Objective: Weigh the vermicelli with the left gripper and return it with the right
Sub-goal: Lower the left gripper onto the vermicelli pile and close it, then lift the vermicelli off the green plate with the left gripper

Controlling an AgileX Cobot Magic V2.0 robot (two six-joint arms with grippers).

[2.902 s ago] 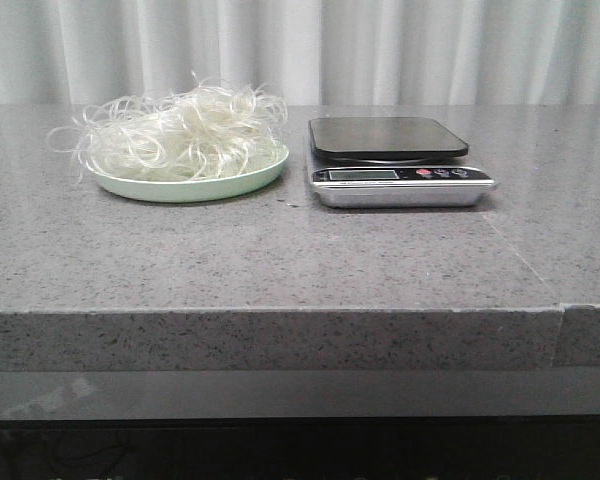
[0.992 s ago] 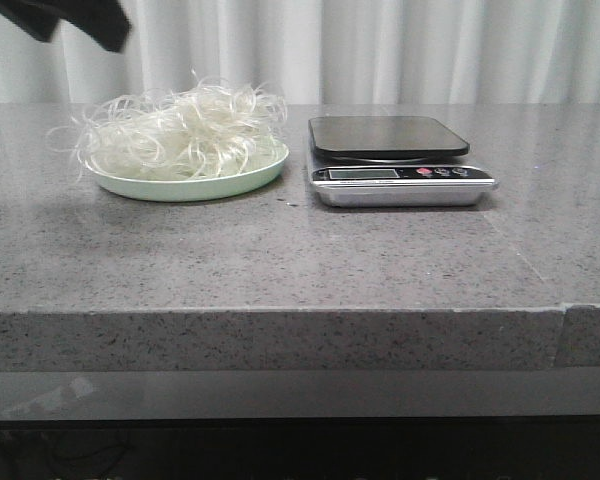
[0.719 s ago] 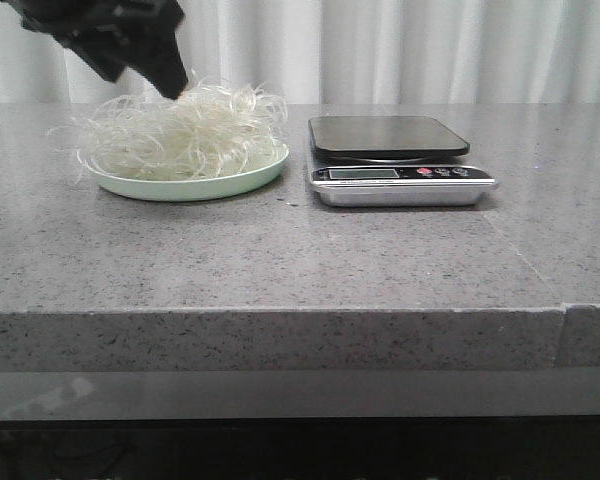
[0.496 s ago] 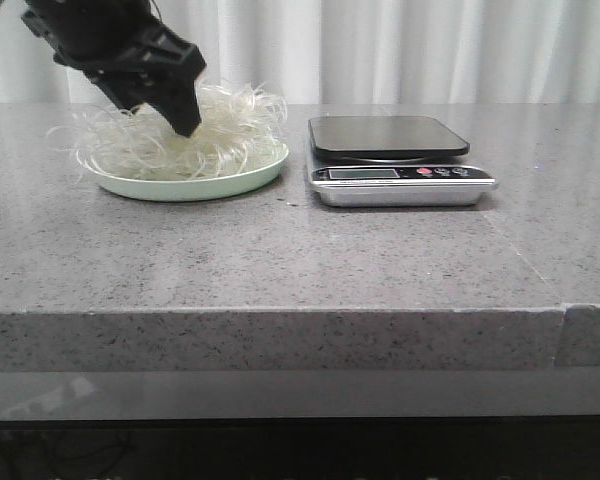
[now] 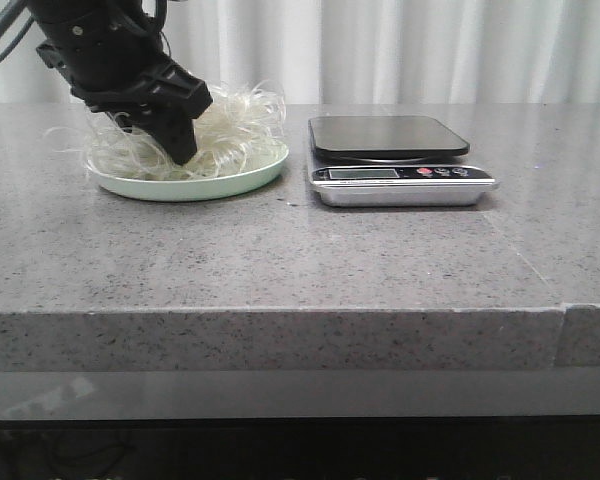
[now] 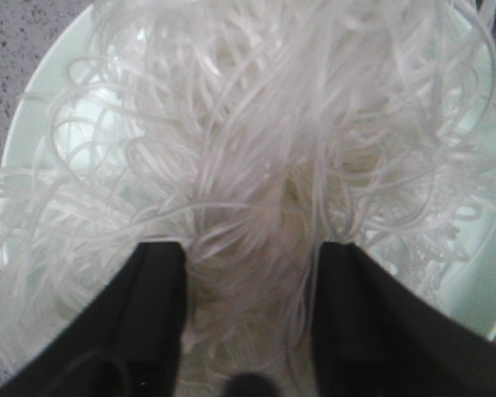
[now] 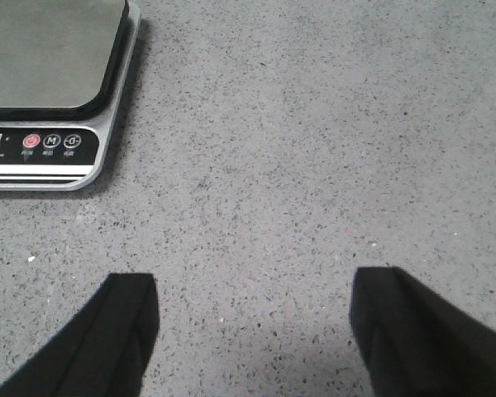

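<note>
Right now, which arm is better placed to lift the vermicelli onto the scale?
The left. Its gripper is open and already sunk into the vermicelli on the pale green plate, strands between its fingers. The right gripper is open over bare countertop beside the scale.

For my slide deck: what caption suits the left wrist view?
Left gripper, fingers open, straddling the vermicelli heaped on the pale green plate.

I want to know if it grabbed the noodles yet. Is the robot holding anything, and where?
Nothing is held yet. The left gripper is open, its fingers pushed into the middle of the vermicelli heap on the pale green plate. The right gripper is open over bare table.
</note>
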